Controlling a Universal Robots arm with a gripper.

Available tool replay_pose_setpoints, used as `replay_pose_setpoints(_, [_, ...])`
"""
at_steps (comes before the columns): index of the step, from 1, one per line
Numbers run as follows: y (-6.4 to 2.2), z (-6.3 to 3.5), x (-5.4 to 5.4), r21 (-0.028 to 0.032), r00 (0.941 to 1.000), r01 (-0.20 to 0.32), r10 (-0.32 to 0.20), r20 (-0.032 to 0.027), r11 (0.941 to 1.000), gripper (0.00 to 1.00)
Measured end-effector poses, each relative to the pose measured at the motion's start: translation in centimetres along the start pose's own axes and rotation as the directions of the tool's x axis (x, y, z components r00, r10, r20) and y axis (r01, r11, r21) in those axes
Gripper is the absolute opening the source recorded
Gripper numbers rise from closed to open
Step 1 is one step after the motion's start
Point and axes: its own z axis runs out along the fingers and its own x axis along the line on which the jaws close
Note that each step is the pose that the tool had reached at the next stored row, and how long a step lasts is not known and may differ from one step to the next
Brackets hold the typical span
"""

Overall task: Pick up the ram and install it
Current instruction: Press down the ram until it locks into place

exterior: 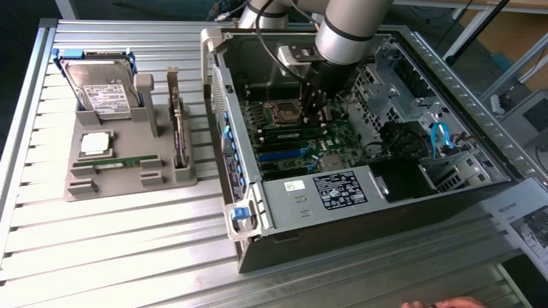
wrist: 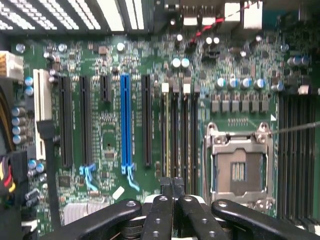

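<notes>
Strong glare on table point(exterior: 102, 237) slats away from gripper point(wrist: 172, 182); case point(exterior: 360, 212) interior around it dim, shadowed. Wrist view soft; fingers point(wrist: 162, 210) nearest lens blurred.

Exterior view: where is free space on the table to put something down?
The slatted table is bare in front of the grey parts holder and along its edge left of it. It is crowded inside the computer case, where the gripper hangs above the motherboard.
</notes>
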Motion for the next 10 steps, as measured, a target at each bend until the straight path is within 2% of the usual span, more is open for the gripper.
replay_pose_setpoints(10, [1.77,0.03,0.0,0.0000,1.0000,0.000,0.000,0.0000,1.0000,0.10])
